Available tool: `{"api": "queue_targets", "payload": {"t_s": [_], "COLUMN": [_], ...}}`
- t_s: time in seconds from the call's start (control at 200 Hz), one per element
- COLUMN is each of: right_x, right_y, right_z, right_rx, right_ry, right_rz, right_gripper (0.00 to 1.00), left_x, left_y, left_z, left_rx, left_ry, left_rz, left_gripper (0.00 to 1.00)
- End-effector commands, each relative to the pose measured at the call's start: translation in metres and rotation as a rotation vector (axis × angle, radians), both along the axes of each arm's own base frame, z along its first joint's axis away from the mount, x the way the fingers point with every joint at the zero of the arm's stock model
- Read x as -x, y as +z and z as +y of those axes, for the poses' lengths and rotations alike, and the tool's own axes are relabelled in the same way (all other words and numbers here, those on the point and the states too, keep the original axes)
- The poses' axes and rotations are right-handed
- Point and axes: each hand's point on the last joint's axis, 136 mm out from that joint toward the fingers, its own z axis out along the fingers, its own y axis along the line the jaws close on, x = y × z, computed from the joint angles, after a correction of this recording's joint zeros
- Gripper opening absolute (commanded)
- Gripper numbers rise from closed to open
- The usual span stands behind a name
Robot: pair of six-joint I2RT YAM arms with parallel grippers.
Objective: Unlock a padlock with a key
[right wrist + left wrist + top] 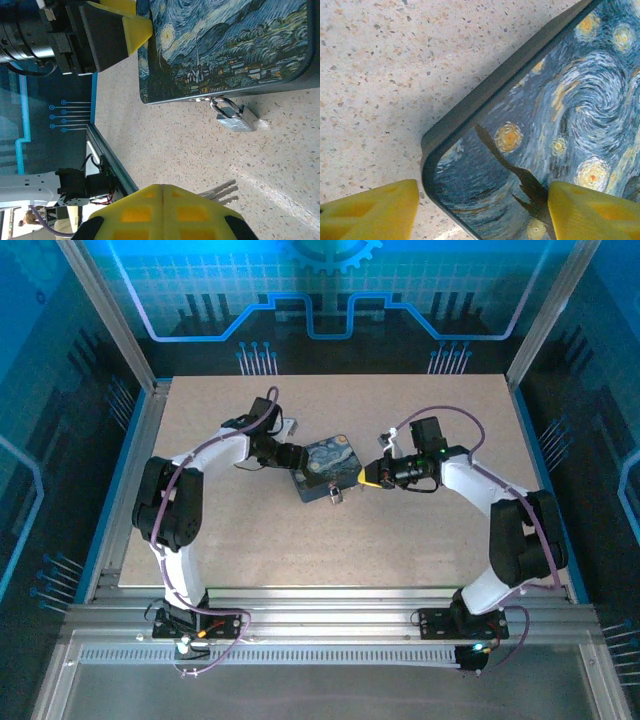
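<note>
**Padlock** (235,117): small, silvery. The shackle is hooked through a fitting on the near edge of the tin box (225,45). The body lies flat on the counter (420,540), about mid-counter, and looks locked.

**Key** (220,191): thin splayed bunch sticking out from the right tool (162,192), whose yellow pads are pressed together on it. The blades point roughly toward the padlock but are well apart from it.

**Left tool** (482,202): spread wide, with one finger on either side of the box's left corner. Whether it touches the box cannot be told.

**Step in hand (judged):** carrying the key to the keyway.
- The keyway face is not visible, so find it before committing.
- Present one blade of the bunch, not all of them.
- Come in low along the counter, square to the lock body.
- Brace the box with the left tool so the lock does not skate away.

**Room:** there is open counter near-side of the box and toward both side edges, and the frame rails are well off. The nearest obstructions are the box wall just behind the lock and the left tool across the box.
</note>
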Motion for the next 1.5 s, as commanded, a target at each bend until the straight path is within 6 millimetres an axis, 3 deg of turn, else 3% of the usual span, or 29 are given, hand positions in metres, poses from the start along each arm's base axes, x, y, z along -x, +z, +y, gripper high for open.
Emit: {"api": "queue_targets", "payload": {"t_s": [0.0,0.135,0.21,0.335,0.51,0.665,0.805,0.89,1.155,1.496], "right_x": [0.005,0.005,0.004,0.001,-0.001,0.003,0.003,0.010,0.010,0.007], "right_y": [-0.002,-0.006,-0.011,-0.017,-0.020,-0.030,-0.036,-0.047,-0.051,-0.047], "right_z": [-0.008,-0.012,-0.018,-0.032,-0.050,-0.062,-0.074,-0.083,-0.100,-0.099], "right_rx": [0.019,0.030,0.042,0.049,0.054,0.074,0.078,0.084,0.075,0.057], "right_ry": [-0.017,-0.033,-0.055,-0.099,-0.154,-0.200,-0.238,-0.262,-0.312,-0.298], "right_rz": [0.014,0.023,0.039,0.063,0.080,0.107,0.126,0.164,0.177,0.172], "right_gripper": [0.00,0.00,0.00,0.00,0.00,0.00,0.00,0.00,0.00,0.00], "left_x": [0.000,0.005,0.017,0.049,0.090,0.108,0.104,0.098,0.083,0.071], "left_y": [0.026,0.063,0.070,0.063,0.045,0.025,0.003,-0.007,-0.030,-0.047], "left_z": [0.010,0.009,0.010,-0.003,-0.042,-0.083,-0.109,-0.115,-0.123,-0.119], "left_rx": [0.000,0.050,0.060,0.068,0.057,0.015,-0.015,-0.042,-0.063,-0.110], "left_ry": [0.061,0.158,0.246,0.353,0.445,0.469,0.469,0.482,0.547,0.640], "left_rz": [-0.041,-0.074,-0.047,0.023,0.088,0.082,0.103,0.112,0.121,0.075], "left_gripper": [0.77,0.80,0.80,0.79,0.79,0.79,0.78,0.77,0.73,0.63]}}
